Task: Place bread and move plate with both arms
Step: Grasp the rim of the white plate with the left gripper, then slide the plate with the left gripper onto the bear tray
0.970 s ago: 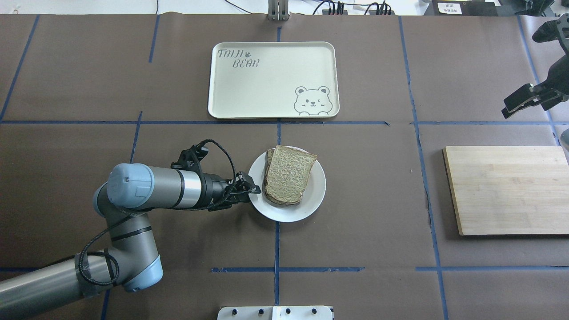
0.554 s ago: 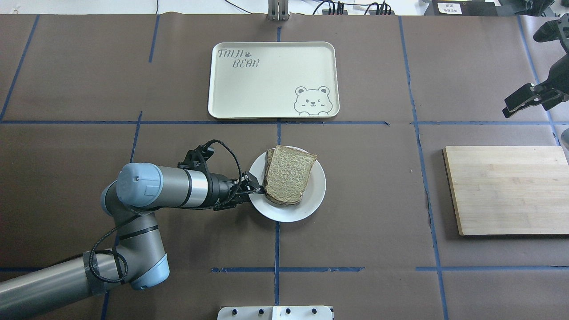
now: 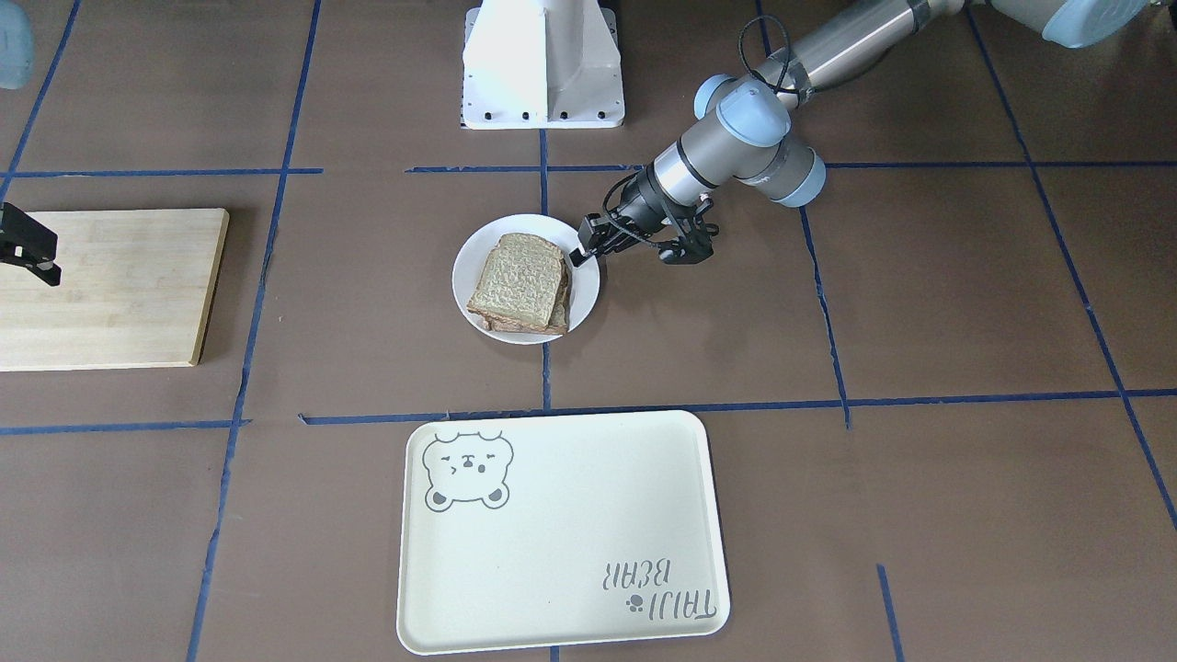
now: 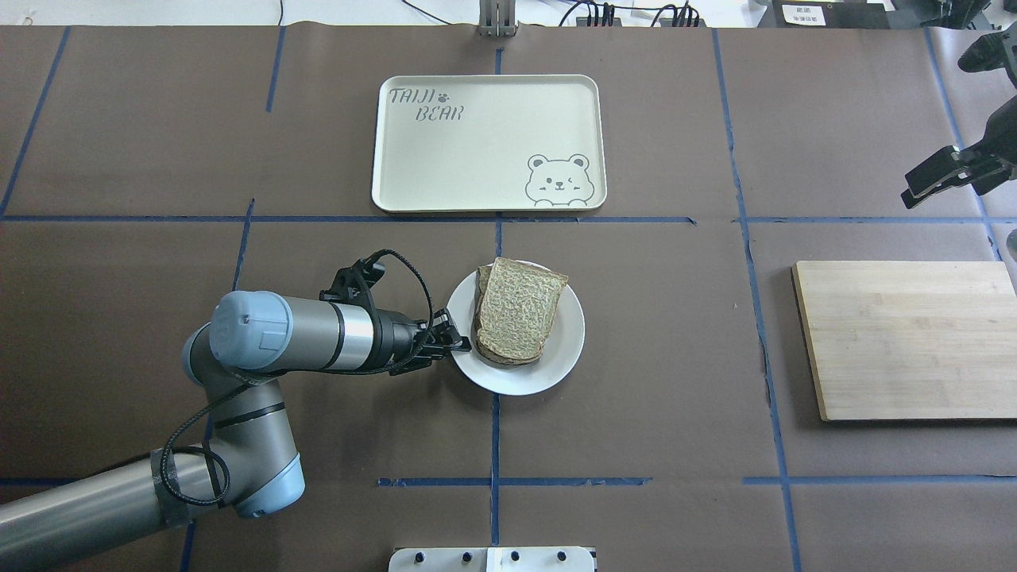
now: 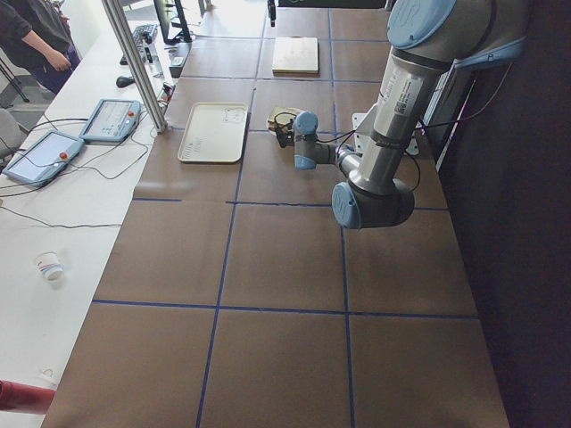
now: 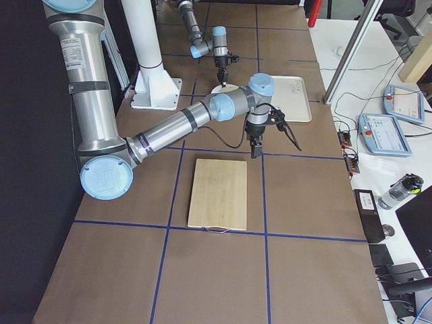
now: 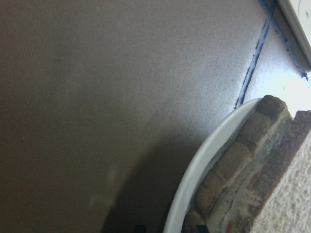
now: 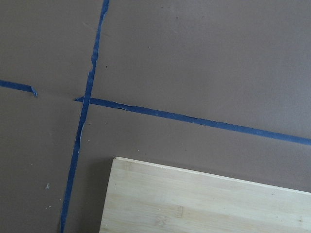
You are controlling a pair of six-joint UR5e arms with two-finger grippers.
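Seen from above and read from left to right, the left arm lay low and almost level, reaching toward the plate. The left gripper had its tips at the plate's left rim, so the plate lay straight ahead of it, along the line of the forearm. In the left wrist view two dark fingertips showed at the bottom edge, one on each side of the white rim. The jaws therefore straddled the rim, but whether they had clamped onto it could not be told.

The plate sat on the brown table cover, just to the robot's side of the cream tray. The bread lay flat on the plate on top of a darker slice. Its long axis pointed roughly at the tray, across the gripper's line of reach.

A wooden board lay well to the right of the plate. The right gripper hung above the table beyond that board, with its jaws apart and holding nothing.

The left gripper was by far the nearer to the plate, so it looked best placed to move it toward the tray.
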